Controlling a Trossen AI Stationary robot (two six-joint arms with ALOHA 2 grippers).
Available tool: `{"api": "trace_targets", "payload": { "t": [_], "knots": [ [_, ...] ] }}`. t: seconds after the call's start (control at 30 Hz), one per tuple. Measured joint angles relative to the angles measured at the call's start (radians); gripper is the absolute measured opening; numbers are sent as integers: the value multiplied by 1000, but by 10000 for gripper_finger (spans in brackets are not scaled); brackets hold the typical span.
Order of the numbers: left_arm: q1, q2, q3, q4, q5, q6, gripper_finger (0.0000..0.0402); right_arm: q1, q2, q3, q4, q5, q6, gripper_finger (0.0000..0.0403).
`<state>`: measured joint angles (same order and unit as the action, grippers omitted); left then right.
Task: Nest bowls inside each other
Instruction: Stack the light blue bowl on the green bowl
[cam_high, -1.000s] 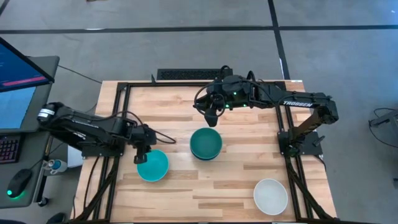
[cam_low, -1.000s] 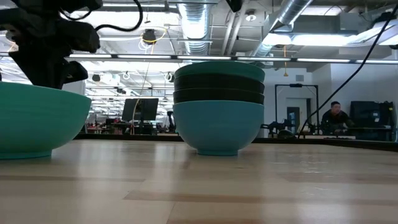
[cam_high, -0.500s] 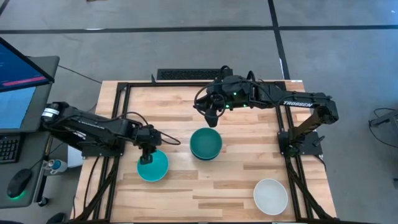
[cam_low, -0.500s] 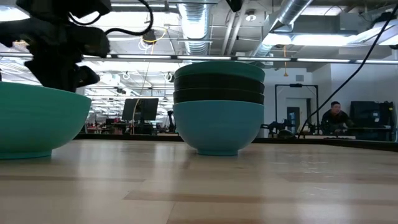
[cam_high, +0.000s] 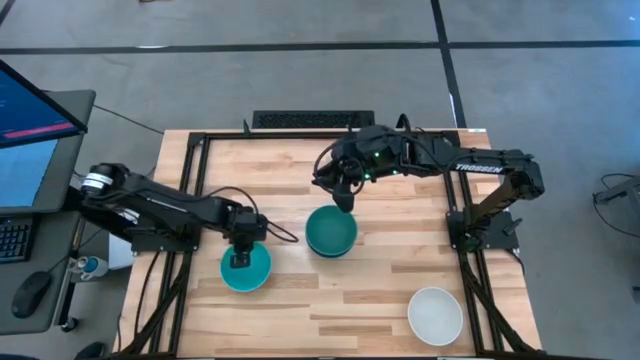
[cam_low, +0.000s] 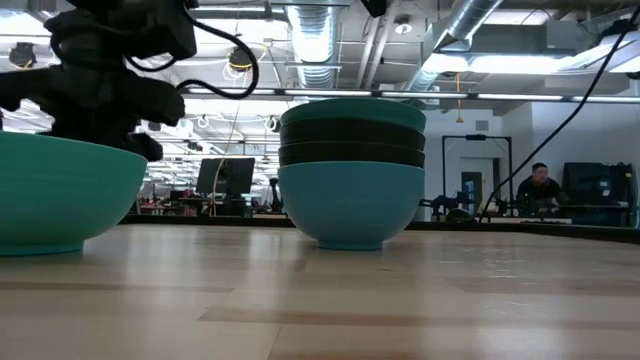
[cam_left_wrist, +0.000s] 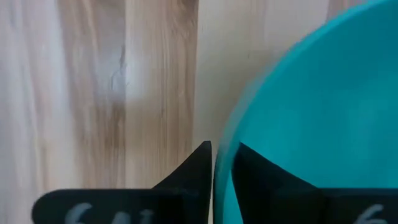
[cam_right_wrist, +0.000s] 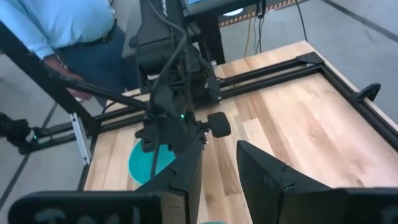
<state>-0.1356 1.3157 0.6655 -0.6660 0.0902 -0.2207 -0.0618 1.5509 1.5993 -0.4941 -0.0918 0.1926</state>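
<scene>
The turquoise bowl (cam_high: 252, 275) (cam_low: 55, 190) (cam_left_wrist: 323, 87) stands on its foot at the table's near left. My left gripper (cam_high: 241, 258) (cam_left_wrist: 222, 163) points down over its far-left rim, shut on it. A stack (cam_high: 331, 232) (cam_low: 352, 170) stands mid-table: the sky-blue bowl at the bottom, two black bowls in it, the dark teal-green bowl on top. My right gripper (cam_high: 345, 196) (cam_right_wrist: 219, 149) hovers open just beyond the stack's far edge, touching nothing. The white bowl (cam_high: 435, 315) sits alone near the table's near right corner. My left gripper pinches the turquoise bowl's rim (cam_left_wrist: 229, 127) on its far-left side, with one finger (cam_left_wrist: 194, 171) outside the wall and the other finger (cam_left_wrist: 264, 177) inside the bowl. The fingers come from above, pointing down. The bowl stands upright on the table.
A black frame (cam_high: 200, 150) runs round the table's edges. Bare wood lies between the turquoise bowl and the white bowl. A person in a blue shirt (cam_right_wrist: 68, 25) stands beyond the table's left side; monitors (cam_high: 30, 120) are there too.
My left gripper has moved toward the table's right and near edge, coming over the turquoise bowl's rim, and has dropped down onto it. My right gripper has shifted slightly toward the stack. The bowls have stayed in place.
</scene>
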Motion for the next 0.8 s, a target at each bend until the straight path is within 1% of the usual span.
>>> {"api": "trace_targets", "payload": {
  "t": [0.17,0.27,0.4,0.47,0.6,0.73,0.8],
  "knots": [
    [0,41,4,46,28,1,10,9,0,0,-21,-31,-18,123],
    [0,43,4,71,37,2,8,10,0,0,-36,-84,-47,123],
    [3,41,2,86,35,-1,5,9,0,0,-49,-193,-88,123],
    [3,41,2,85,33,-2,4,10,0,0,-49,-220,-90,123],
    [3,31,6,77,22,-10,2,9,0,0,-50,-225,-96,123],
    [5,-9,47,46,-48,-6,1,9,0,0,-61,-225,-112,123],
    [14,-38,78,5,-71,-5,1,9,0,0,-76,-225,-134,123]
  ]
}}
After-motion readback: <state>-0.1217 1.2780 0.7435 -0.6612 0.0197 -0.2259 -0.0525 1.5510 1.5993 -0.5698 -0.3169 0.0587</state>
